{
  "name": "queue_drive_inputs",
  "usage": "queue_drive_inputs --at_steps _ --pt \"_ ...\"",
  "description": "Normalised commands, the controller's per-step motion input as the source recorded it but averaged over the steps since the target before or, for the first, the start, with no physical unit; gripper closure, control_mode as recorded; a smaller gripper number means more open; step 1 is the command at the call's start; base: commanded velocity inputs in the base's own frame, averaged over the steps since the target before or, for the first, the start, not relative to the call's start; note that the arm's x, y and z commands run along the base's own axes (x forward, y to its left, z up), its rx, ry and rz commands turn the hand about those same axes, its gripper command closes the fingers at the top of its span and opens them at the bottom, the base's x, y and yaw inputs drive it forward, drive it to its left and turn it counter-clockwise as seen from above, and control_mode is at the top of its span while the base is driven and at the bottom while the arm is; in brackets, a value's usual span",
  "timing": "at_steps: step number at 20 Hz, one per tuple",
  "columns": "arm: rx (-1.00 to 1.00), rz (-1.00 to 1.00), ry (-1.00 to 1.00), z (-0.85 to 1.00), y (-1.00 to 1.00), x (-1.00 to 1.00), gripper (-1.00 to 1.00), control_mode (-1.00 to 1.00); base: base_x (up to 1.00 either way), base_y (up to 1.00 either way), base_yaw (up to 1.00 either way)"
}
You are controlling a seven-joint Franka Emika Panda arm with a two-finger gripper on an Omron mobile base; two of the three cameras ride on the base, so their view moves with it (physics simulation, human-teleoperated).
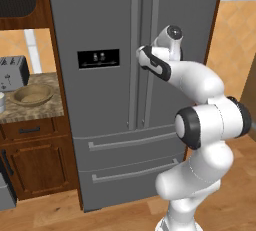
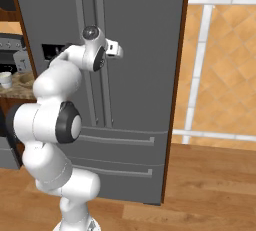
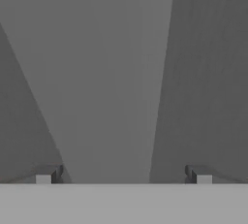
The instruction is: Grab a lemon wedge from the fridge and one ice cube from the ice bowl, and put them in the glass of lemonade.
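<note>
At fridge [image 1: 100, 20] front: hand [image 3: 123, 179] wide open astride door handle [image 3: 111, 82], nothing gripped. Step: opening fridge; next, close & pull.

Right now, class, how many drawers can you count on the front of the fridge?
2. The upper drawer sits just below the fridge doors; the lower drawer is directly beneath it, near the floor. The arm hides their right ends in the left base view.

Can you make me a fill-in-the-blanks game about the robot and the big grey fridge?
1. Both doors of the fridge are ____.
2. The gripper has its two fingers spread ____, with a long door handle running between them.
3. The ice bowl sits on the counter beside the ____.

Missing words: shut; open; toaster
</note>
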Motion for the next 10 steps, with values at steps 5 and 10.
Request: queue_drive_inputs --at_steps 5,10 --pt "0.00 0.00 -0.07 -0.10 0.00 0.00 -1.00 -1.00 0.00 0.00 0.00" --pt "0.00 0.00 0.01 0.00 0.00 0.00 1.00 -1.00 0.00 0.00 0.00"
